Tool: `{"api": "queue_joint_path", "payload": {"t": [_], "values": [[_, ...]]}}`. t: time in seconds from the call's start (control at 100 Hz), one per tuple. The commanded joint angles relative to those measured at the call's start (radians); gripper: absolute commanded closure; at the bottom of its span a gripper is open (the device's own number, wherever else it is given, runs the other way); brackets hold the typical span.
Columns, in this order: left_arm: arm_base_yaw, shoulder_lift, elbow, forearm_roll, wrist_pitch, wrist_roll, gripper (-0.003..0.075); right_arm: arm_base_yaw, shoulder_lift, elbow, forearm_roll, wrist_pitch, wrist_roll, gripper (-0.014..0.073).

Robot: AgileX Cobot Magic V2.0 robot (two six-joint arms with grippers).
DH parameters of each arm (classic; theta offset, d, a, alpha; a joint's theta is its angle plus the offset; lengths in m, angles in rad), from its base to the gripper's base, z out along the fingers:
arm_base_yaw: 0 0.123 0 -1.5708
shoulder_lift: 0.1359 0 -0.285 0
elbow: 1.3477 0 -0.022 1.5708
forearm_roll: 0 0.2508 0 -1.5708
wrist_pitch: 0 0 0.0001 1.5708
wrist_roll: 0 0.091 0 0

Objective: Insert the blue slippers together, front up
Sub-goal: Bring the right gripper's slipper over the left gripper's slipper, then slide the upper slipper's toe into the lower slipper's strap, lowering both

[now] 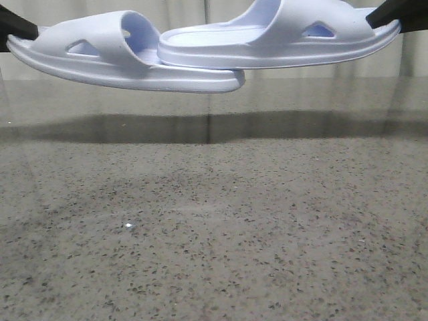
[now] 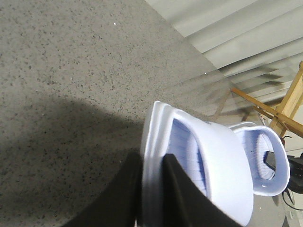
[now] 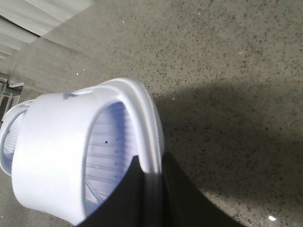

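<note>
Above worktop point(image 1: 214, 234): left gripper point(image 2: 152, 194) clamps left slipper point(image 1: 100, 57), right gripper point(image 3: 152, 198) clamps right slipper point(image 1: 287, 40). Keep soles level; slide heel squarely under opposite strap.

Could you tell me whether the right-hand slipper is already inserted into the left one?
Not yet: the right slipper's end sits at the opening of the left slipper's strap.

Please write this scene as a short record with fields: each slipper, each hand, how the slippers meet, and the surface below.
left slipper: held in the air, strap up
right slipper: held in the air, strap up, slightly higher
left hand: shut on the left slipper's end rim
right hand: shut on the right slipper's end rim
overlap: right slipper's free end lies over the left slipper's footbed, at its strap opening
table: speckled grey stone, below both slippers
</note>
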Motion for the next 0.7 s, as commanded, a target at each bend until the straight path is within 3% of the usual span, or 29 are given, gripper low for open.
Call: {"api": "queue_joint_path", "payload": {"t": [0.0,0.35,0.69], "values": [[-0.008,-0.033,-0.007,-0.098,0.038,0.009,0.0705,-0.002,-0.016,-0.034,0.049,0.023,-0.018,0.0696],[-0.008,-0.032,0.018,-0.125,0.046,0.029,0.0705,0.033,-0.006,0.003,0.042,-0.026,-0.051,0.0696],[-0.094,0.011,0.018,-0.163,0.031,0.042,0.0705,0.155,0.136,0.0,0.174,-0.022,-0.121,0.0696]]}}
